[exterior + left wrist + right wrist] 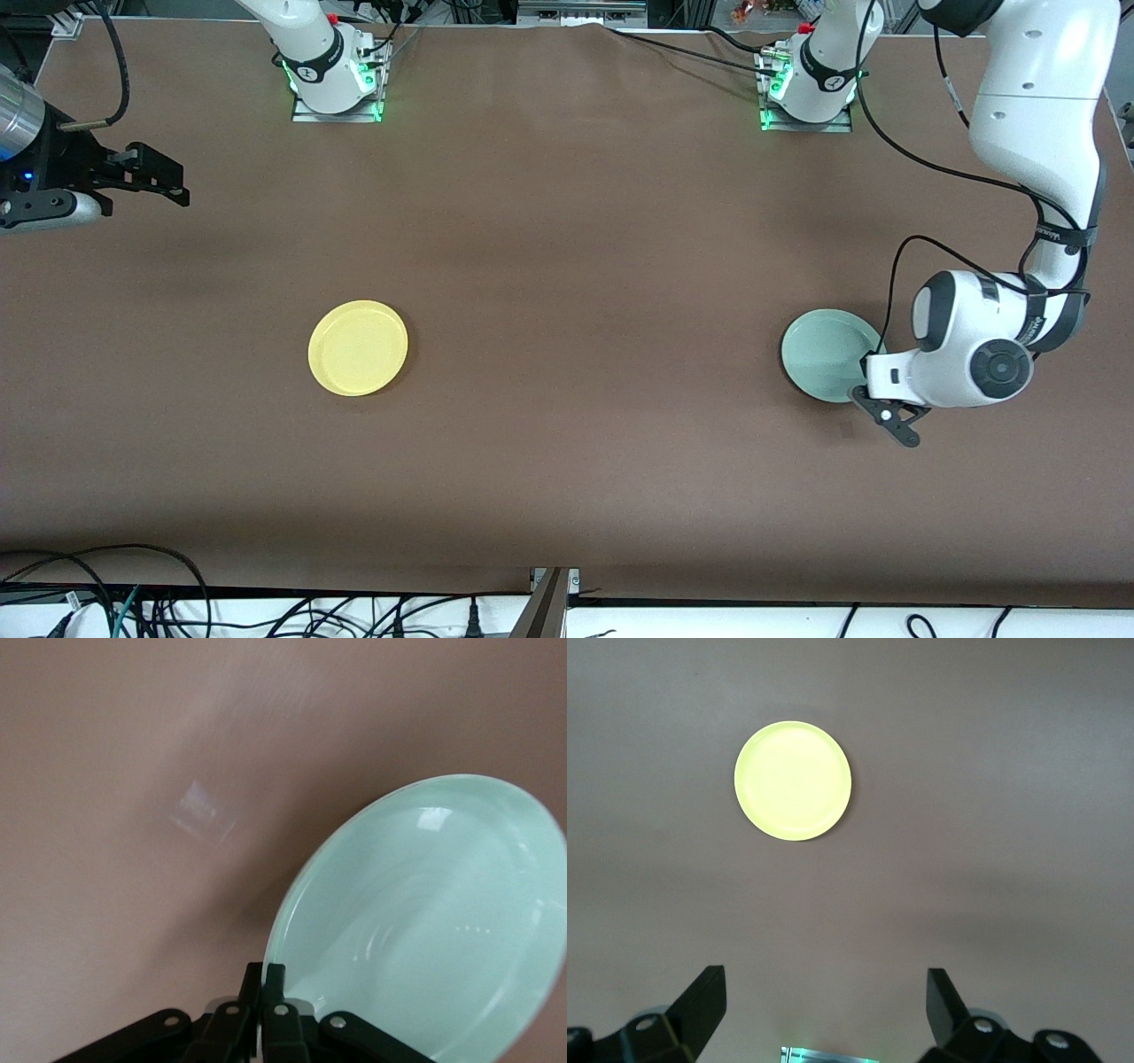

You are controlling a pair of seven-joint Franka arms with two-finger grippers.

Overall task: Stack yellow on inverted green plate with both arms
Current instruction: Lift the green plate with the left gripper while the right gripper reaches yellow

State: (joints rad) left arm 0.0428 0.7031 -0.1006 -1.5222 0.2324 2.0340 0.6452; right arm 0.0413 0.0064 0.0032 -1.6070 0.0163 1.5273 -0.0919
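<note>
The yellow plate (358,347) lies rim up on the brown table toward the right arm's end; it also shows in the right wrist view (793,780). The pale green plate (826,353) lies hollow side up toward the left arm's end. My left gripper (858,392) is shut on the green plate's rim at the right edge as the front camera sees it; the left wrist view shows the fingers (276,985) pinching the green plate's rim (425,912). My right gripper (173,182) is open and empty, held in the air over the right arm's end of the table; it is (824,992) well apart from the yellow plate.
The arm bases (337,84) (806,89) stand along the table's edge farthest from the front camera. Cables (133,576) hang along the edge nearest it. A small pale mark (202,811) lies on the cloth beside the green plate.
</note>
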